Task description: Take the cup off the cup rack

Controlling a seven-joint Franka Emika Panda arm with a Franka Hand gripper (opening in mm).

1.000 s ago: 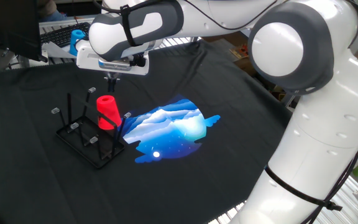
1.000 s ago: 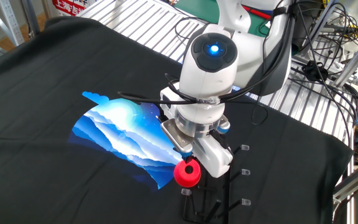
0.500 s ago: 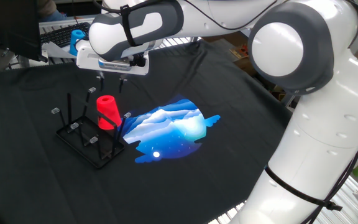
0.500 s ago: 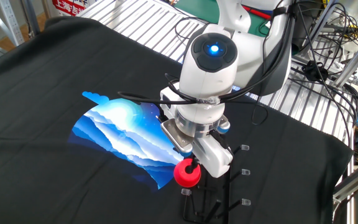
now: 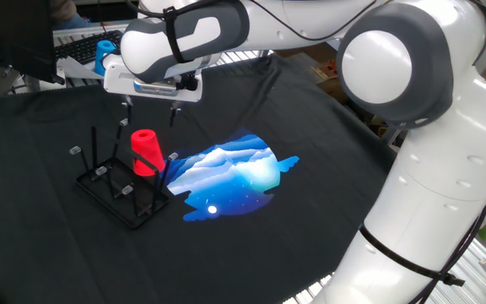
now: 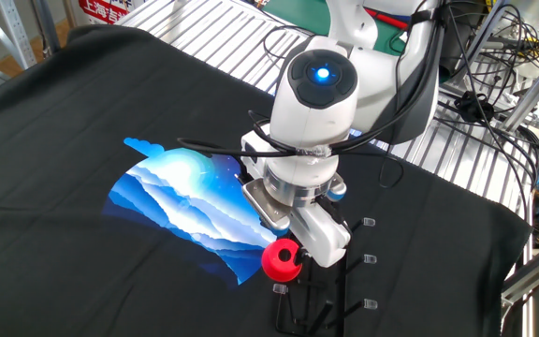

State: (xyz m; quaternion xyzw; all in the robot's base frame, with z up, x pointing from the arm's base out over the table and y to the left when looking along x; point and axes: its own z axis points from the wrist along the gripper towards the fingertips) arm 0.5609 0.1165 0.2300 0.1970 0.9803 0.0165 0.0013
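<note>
The red cup [image 5: 146, 152] sits upside down on a peg of the black wire cup rack [image 5: 112, 187] at the left of the black cloth. It also shows in the other fixed view [image 6: 282, 259], with the rack [image 6: 330, 290] under the arm. My gripper [image 5: 150, 112] hangs just above the cup with its fingers spread wide, one on each side above the cup's base. It is open and holds nothing. In the other fixed view the gripper is mostly hidden by the wrist.
A blue and white picture patch [image 5: 230, 173] lies on the cloth right of the rack. A blue object [image 5: 105, 52] sits behind the gripper at the far edge. Metal grating [image 6: 204, 37] and cables [image 6: 480, 84] border the table.
The gripper's fingers have opened from shut to wide apart above the cup. The cup and rack have not moved.
</note>
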